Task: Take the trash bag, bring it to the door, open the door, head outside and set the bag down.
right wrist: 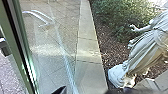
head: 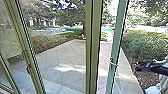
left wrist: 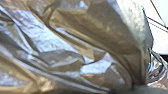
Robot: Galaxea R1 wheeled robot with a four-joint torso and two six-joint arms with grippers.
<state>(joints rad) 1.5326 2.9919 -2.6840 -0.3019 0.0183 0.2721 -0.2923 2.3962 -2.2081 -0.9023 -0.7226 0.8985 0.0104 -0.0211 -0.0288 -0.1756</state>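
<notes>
Blocking some paving (head: 67, 56): frame posts (head: 93, 50); alongside, bushes (head: 147, 45), statue (right wrist: 143, 48).

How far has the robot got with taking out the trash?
Apparently done: the pickup and the trip to the door; the crumpled trash bag looms close at the left wrist. Under way: the opening, as the green-edged door looks partly open, with a gap beside the post. Left, it seems: getting out onto the paving beyond and setting the bag down.
</notes>
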